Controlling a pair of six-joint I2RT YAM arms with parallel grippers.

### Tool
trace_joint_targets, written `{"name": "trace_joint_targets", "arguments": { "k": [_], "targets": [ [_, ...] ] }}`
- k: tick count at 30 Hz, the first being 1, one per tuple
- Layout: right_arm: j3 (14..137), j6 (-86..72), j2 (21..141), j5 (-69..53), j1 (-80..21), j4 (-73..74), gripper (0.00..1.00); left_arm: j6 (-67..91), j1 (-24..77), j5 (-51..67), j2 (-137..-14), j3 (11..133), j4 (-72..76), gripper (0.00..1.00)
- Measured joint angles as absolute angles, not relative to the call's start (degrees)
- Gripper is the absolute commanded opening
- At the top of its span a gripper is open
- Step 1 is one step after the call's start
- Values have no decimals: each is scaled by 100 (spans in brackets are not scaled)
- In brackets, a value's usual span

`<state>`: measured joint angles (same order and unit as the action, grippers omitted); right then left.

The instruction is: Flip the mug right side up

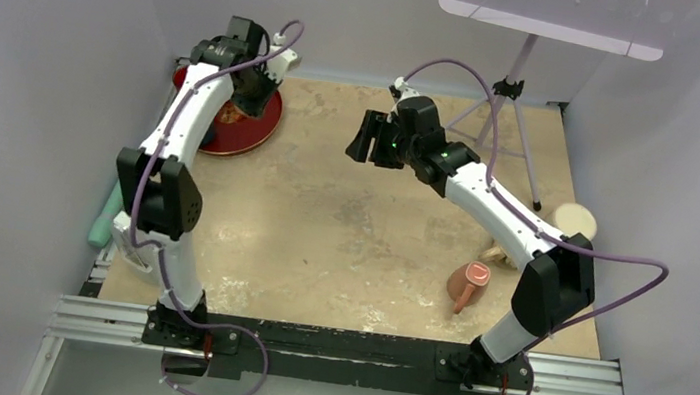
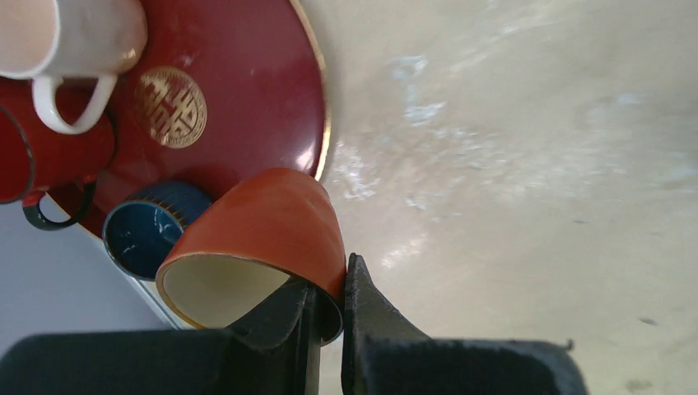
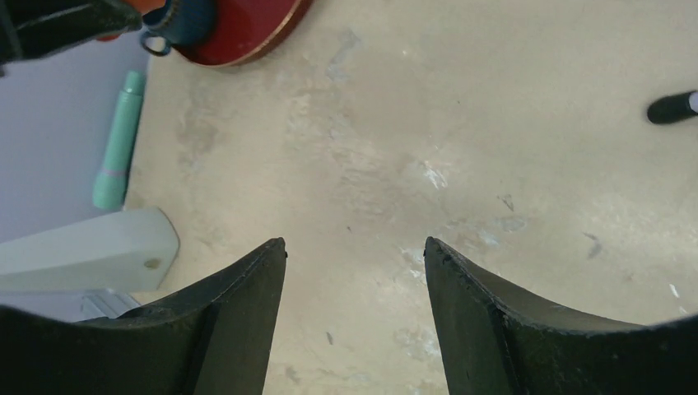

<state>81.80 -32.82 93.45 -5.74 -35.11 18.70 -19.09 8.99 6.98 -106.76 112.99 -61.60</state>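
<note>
The left pincer [image 2: 329, 280] pinches the mug [image 2: 263, 222] by its wall, tipped sideways at the plate's [image 2: 247, 74] edge. Such a thin hold could let it swivel or drop onto the blue cup [image 2: 144, 234]. The right pincer [image 3: 354, 247] hangs spread over the surface [image 3: 461, 123].

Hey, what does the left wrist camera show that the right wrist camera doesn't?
Only left wrist: a white ceramic handled mug, the gold emblem, and the left claw pinching the rim of the tilted orange mug. Only right wrist: the open right claw, a mint-green tube. Both: the round red gold-rimmed plate, the dark blue cup, the beige tabletop.
</note>
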Motion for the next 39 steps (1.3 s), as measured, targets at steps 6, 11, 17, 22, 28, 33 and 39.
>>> {"name": "trace_joint_targets", "arguments": {
  "k": [6,11,17,22,28,33,39],
  "targets": [
    [7937,-3120,9341,-329,-3509,2012,65,-2521,523,40,-12350,11909,-6222,0],
    [7758,-3030,9321,-200,-3509,2029,65,-2856,397,-51,-13209,12573,-6230,0],
    [7730,-2978,9321,-141,-3509,2115,65,-3072,414,51,-13513,12731,-6171,4],
    [7730,-2956,9321,-97,-3509,2171,65,-3173,416,169,-13725,12772,-6064,16],
    [7738,-2928,9321,-86,-3509,2263,65,-3288,414,150,-13887,12774,-5907,39],
    [7795,-2906,9321,-71,-3509,2316,65,-3284,416,113,-13885,12779,-5745,51],
    [7902,-2880,9323,-71,-3509,2320,65,-3212,436,187,-13487,12658,-5708,59]
  ]
}}
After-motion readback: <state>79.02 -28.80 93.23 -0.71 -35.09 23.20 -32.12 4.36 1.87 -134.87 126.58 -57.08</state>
